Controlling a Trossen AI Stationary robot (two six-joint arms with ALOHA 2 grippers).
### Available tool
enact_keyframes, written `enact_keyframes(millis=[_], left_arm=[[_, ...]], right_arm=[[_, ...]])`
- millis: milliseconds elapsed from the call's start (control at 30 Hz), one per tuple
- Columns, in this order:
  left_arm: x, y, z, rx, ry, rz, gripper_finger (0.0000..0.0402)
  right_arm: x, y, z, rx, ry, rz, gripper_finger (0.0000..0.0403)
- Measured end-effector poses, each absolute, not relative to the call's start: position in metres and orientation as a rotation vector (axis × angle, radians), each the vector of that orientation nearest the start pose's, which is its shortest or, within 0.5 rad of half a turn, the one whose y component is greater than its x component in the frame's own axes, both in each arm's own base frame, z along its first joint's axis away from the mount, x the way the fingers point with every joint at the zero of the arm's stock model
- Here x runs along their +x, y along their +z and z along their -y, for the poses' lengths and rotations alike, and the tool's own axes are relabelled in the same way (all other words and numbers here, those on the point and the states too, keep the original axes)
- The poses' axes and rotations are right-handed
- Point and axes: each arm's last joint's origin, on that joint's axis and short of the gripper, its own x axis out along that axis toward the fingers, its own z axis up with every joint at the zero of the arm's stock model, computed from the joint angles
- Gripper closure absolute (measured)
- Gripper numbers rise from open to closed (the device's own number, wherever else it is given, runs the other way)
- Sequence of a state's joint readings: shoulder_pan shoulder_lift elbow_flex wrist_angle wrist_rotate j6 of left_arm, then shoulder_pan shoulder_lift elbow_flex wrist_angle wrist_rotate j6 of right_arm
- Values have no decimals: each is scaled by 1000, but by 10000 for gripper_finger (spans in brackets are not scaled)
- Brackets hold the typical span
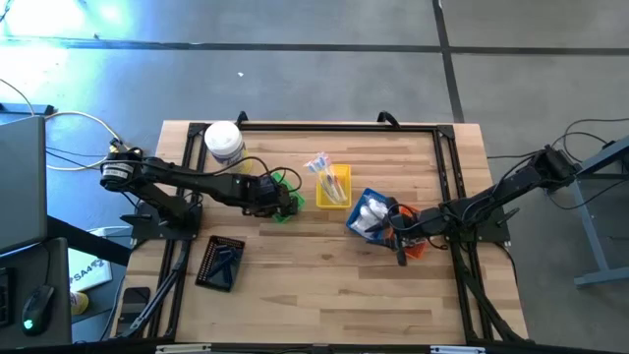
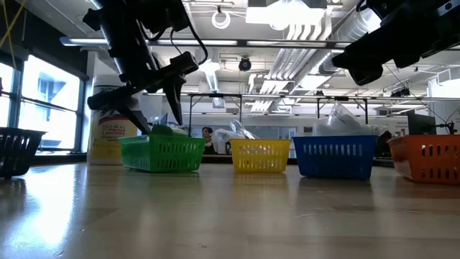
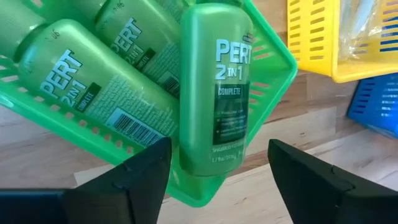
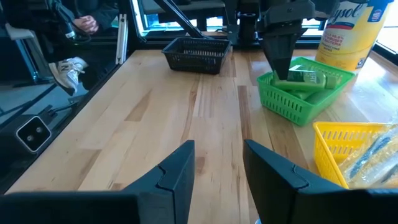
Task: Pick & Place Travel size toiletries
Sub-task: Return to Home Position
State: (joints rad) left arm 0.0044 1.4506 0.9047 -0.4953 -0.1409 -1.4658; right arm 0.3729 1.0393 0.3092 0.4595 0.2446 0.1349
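Left gripper [image 3: 219, 149]: jaws wide, gripping nothing. It hangs just above the green bin [image 2: 162, 155]. A Pert 2-in-1 shampoo bottle [image 3: 214, 81] sits in the gap between the fingers, but it lies in the bin and neither finger touches it.

Right gripper [image 4: 219, 149]: jaws part-open, empty. It hovers over the table [image 1: 324, 285] at the blue/orange end of the bin row.

The step is return to home. My take for the left arm:
- Keep the jaws wide and lift straight up first. Pull back only once the fingertips clear the rim.
- That top bottle rides on the others, and its lower end pokes over the bin's corner. A sideways brush could tip it out or drag the light bin.
- The right arm looks free to retract. I'd watch the orange bin [image 2: 428, 160] beneath it.

Bins:
- Green: several more Pert bottles [image 3: 93, 81] side by side under the top one.
- Yellow bin [image 2: 260, 155]: clear-wrapped toothbrushes [image 1: 329, 175], wrappers sticking up past the rim.
- Blue bin [image 2: 334, 157]: white and clear-wrapped packets [image 1: 369, 214], heaped above the rim.
- Orange: mostly under the right arm, so I can't tell the contents.
- Black bin [image 1: 221, 264]: apart from the row, on the left arm's side. Dark items inside, can't make them out.
- Lysol canister [image 4: 348, 31]: behind the green bin, not part of the sort.

No loose toiletries visible on the bare wood.
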Motion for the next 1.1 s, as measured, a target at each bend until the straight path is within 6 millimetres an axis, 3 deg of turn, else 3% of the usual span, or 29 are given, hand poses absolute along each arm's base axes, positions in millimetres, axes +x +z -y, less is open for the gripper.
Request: enact_keyframes(millis=[300, 600, 700, 833, 967, 1100], left_arm=[[272, 215, 7, -1235, 801, -745, 137], [238, 246, 25, -1151, 785, -703, 137], [228, 264, 31, -1020, 696, -620, 144], [205, 298, 38, -734, 568, -461, 183], [177, 337, 48, -296, 380, -305, 247], [160, 357, 54, 105, 169, -229, 334]], right_arm=[[190, 187, -67, 54, 123, -267, 274], [190, 187, -67, 56, 123, -260, 274], [190, 187, -67, 56, 123, -260, 274], [189, 192, -66, 61, 123, -229, 274], [184, 213, -58, 89, 132, -96, 274], [176, 231, -43, 133, 175, 18, 274]])
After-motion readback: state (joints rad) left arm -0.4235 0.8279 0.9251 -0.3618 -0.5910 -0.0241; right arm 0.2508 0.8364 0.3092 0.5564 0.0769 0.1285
